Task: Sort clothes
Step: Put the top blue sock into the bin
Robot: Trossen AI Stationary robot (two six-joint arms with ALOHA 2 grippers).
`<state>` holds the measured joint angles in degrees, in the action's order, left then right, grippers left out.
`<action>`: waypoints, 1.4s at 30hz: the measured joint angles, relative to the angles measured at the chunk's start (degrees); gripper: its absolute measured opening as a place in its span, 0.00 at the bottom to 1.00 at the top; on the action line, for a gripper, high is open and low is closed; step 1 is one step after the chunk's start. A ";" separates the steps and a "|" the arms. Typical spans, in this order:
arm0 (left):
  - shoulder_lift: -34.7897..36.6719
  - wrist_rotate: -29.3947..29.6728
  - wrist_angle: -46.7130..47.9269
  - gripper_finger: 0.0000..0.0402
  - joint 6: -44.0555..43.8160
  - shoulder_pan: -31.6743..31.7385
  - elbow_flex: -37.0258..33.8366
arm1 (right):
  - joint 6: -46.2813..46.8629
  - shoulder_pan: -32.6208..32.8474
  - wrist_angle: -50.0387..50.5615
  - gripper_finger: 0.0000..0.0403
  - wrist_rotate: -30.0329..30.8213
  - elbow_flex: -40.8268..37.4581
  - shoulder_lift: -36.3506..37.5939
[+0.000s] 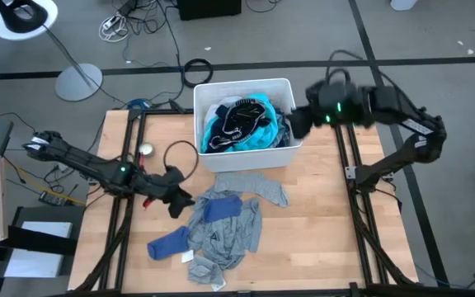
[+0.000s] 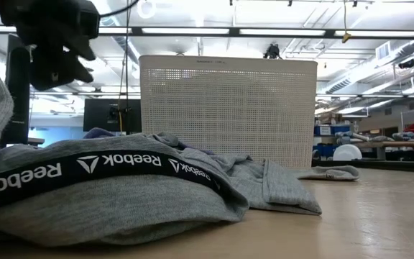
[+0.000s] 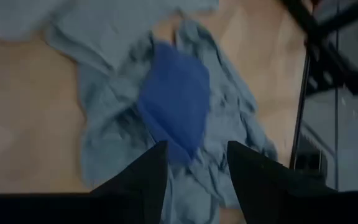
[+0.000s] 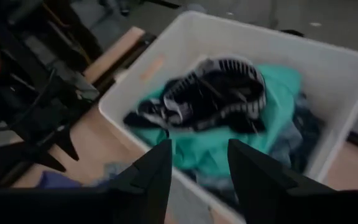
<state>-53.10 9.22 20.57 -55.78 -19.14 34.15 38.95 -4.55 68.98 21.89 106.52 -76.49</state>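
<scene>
A white plastic bin stands at the table's far middle. In it lie a turquoise top and, over that, a dark navy piece with a striped band. On the table in front of the bin lies a pile of grey garments. One blue sock lies on the pile and another beside its left edge. My left gripper is open at the pile's left edge, and its fingers point at the blue sock. My right gripper is open and empty above the bin's right side.
A grey garment with a black Reebok waistband fills the near part of the low view, with the bin's perforated wall behind it. A small round object and a black cable loop lie left of the bin. Bare wood shows at the right.
</scene>
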 joint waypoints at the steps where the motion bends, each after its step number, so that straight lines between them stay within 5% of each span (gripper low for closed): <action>1: -1.11 -1.59 -0.34 0.43 0.23 0.00 0.00 | 2.98 3.16 1.81 0.39 3.47 0.00 0.13; 7: -8.27 -9.13 -3.00 0.43 0.27 0.00 0.00 | 22.71 19.22 17.84 0.39 16.52 0.00 -0.73; 18: -22.04 -10.85 -18.96 0.43 0.08 1.49 0.02 | 37.22 34.16 16.85 0.38 15.94 -11.10 -0.10; 24: -29.02 -9.69 -22.49 0.40 -6.76 4.32 0.02 | 37.18 39.25 -2.26 0.38 12.61 -27.71 -0.24; 30: -30.03 -8.97 -24.28 0.06 -9.43 4.89 0.03 | 35.65 42.49 -33.05 0.35 5.84 -48.41 -0.28; 33: -29.07 -6.74 -24.25 0.02 -11.06 4.48 1.64 | 35.96 43.53 -44.59 0.34 4.93 -56.66 -0.28; 42: -27.67 0.06 -8.02 0.00 -6.28 4.04 19.17 | 32.58 42.55 -43.86 0.31 4.17 -64.27 -0.28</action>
<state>-80.77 9.28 12.55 -62.06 -15.09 53.32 71.54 38.00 25.12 26.06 42.24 -76.77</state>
